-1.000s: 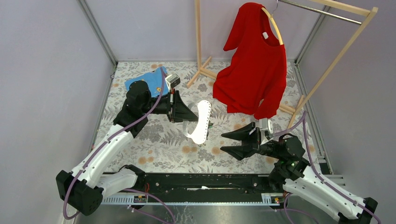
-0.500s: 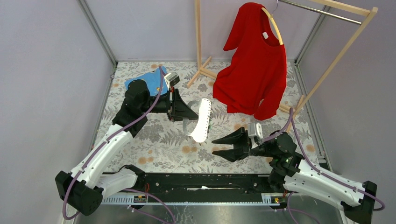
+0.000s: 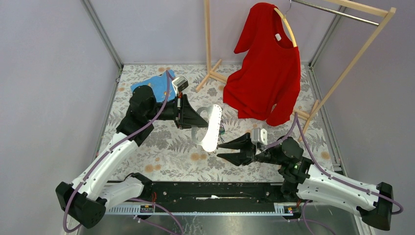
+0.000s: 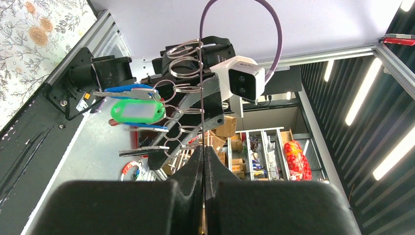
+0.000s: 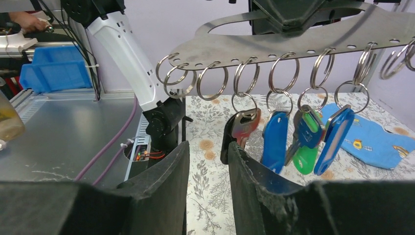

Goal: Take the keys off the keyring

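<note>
My left gripper (image 3: 200, 119) is shut on a flat metal plate (image 3: 213, 128) and holds it above the table. Several keyrings (image 5: 249, 78) hang from holes along the plate's (image 5: 293, 39) edge. On them hang a dark-headed key (image 5: 238, 128), a blue-headed key (image 5: 274, 142), a green tag (image 5: 306, 157) and a blue tag (image 5: 334, 139). In the left wrist view the plate (image 4: 200, 98) is edge-on between my shut fingers (image 4: 203, 149), with the keys (image 4: 128, 91) to its left. My right gripper (image 3: 221, 151) is open and empty, its fingertips (image 5: 208, 147) just below and left of the dark key.
A red shirt (image 3: 266, 73) hangs on a wooden rack (image 3: 342, 63) at the back right. A blue cloth (image 3: 154, 84) lies at the back left, behind my left arm. The table has a floral cover (image 3: 171, 147).
My right gripper has moved slightly left, closer to the plate's near end. The left arm and the plate have stayed put.
</note>
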{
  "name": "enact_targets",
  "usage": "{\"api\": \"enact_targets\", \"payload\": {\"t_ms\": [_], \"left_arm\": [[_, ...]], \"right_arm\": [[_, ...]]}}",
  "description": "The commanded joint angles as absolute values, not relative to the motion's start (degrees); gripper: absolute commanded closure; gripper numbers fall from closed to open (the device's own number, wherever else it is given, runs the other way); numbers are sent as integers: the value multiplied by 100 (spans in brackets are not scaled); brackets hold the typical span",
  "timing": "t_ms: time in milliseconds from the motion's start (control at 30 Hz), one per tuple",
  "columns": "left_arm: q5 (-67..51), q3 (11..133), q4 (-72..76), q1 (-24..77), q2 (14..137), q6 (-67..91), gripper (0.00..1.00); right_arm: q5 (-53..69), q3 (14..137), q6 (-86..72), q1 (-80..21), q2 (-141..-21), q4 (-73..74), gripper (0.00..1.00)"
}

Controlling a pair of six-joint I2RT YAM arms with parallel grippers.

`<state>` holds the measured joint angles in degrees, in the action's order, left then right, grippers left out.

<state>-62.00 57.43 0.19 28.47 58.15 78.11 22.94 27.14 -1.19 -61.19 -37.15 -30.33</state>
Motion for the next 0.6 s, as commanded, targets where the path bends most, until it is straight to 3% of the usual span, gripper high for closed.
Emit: {"api": "enact_targets", "payload": {"t_ms": [0, 567], "left_arm": [[-6125, 6045, 396, 2874, 5643, 7893, 100], [-6109, 6106, 397, 2933, 5634, 7919, 100]], "right_arm": [[2056, 2975, 144, -6186, -3791, -3392, 59], [1760, 3102, 333, -6205, -3882, -3368, 57]]}}
